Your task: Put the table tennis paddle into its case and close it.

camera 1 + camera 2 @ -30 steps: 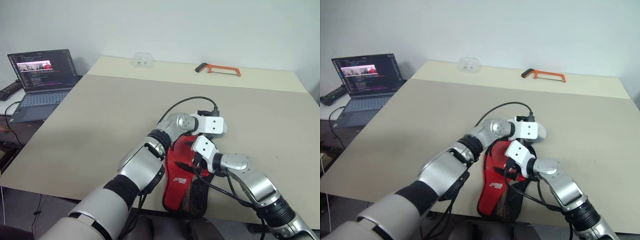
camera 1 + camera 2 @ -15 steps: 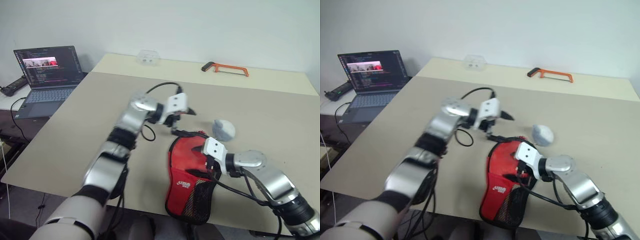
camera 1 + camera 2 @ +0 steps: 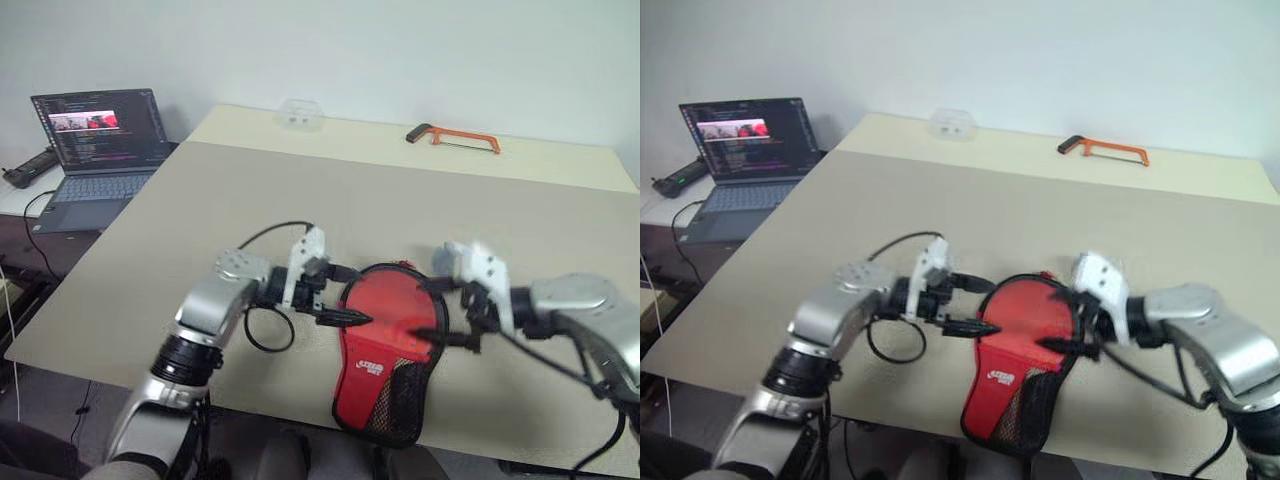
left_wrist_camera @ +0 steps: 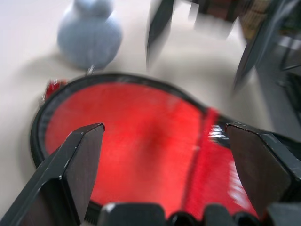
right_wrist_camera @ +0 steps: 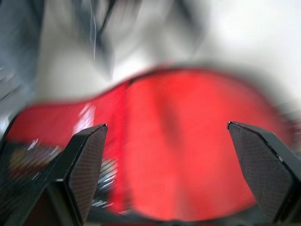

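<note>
The case [image 3: 388, 345], a paddle-shaped red pouch with a black zipper rim and a black mesh pocket, lies flat near the front edge of the beige table [image 3: 200, 220]; its narrow mesh end overhangs that edge slightly. Its round end looks zipped around, and the table tennis paddle itself cannot be made out. The left gripper [image 3: 340, 295] is just beside the round end of the case on its left, fingers spread wide and empty, pointing across toward the case. The right gripper [image 3: 452, 312] is at the opposite side, likewise spread wide and holding nothing (its tips appear over the case's right rim; contact cannot be judged). A black cable [image 3: 262, 335] loops from the left wrist onto the table beside the case. In the left wrist view a pale grey rounded object [image 4: 89, 33] sits on the table just beyond the case's round end. Well apart, along the far edge, lie an orange-framed hacksaw [image 3: 452, 137] and a small clear plastic box [image 3: 300, 113]. A laptop [image 3: 92, 145], screen lit, stands on a separate surface beyond the table's left edge. The rest of the table surface is bare.
</note>
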You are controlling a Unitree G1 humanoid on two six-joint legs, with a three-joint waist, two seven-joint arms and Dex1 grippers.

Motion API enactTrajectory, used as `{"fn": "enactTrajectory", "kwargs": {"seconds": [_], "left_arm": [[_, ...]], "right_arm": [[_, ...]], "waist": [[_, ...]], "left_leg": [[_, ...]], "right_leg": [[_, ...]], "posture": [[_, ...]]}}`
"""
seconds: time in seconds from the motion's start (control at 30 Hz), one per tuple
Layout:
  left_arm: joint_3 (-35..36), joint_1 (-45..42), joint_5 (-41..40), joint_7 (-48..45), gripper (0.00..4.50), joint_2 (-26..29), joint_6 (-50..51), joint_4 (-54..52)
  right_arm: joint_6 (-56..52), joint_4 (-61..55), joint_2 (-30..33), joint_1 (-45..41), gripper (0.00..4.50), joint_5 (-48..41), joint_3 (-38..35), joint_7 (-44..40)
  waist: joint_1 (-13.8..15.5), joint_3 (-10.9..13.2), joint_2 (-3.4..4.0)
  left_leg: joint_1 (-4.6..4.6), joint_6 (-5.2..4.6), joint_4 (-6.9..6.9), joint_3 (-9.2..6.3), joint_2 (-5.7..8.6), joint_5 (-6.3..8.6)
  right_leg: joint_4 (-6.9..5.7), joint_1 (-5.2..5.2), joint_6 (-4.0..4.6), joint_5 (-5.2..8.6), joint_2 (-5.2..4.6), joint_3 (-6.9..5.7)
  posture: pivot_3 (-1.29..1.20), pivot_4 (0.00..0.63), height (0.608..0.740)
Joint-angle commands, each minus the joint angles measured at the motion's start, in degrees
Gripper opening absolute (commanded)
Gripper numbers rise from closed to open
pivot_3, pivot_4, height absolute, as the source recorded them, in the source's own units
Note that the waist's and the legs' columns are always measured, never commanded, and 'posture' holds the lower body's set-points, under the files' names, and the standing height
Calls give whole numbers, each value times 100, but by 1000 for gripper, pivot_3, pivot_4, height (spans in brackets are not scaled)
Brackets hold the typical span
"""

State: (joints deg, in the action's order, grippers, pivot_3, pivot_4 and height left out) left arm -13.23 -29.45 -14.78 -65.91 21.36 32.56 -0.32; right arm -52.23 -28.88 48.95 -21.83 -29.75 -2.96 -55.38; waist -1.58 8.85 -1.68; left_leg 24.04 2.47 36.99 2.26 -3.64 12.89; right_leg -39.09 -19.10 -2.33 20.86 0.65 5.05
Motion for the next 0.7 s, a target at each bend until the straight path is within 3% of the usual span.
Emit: {"fn": "enactTrajectory", "kwargs": {"seconds": [0.03, 0.43, 0.7], "left_arm": [[-27, 147, 201, 675, 4473, -287, -433, 57], [-609, 203, 350, 1093, 4473, -904, -752, 482], [-826, 147, 403, 1194, 4473, -1183, -737, 785]], "right_arm": [[-59, 433, 151, -361, 4500, -46, -483, 249], [237, 1379, 557, -251, 4500, 376, -310, 388], [274, 1704, 423, -377, 4500, 746, 158, 646]], "waist": [[-1, 1, -1], [6, 21, 32], [0, 22, 36]], "left_leg": [[5, 0, -1, -1, 0, 0], [24, 0, 0, 3, 5, 0], [22, 0, 1, 4, 7, 0]], "right_leg": [[2, -5, 0, 0, 0, -1], [5, -19, 0, 0, -2, 1], [3, -17, 0, 0, 0, 2]], "posture": [[0, 150, 740], [0, 150, 740], [0, 150, 740]]}}
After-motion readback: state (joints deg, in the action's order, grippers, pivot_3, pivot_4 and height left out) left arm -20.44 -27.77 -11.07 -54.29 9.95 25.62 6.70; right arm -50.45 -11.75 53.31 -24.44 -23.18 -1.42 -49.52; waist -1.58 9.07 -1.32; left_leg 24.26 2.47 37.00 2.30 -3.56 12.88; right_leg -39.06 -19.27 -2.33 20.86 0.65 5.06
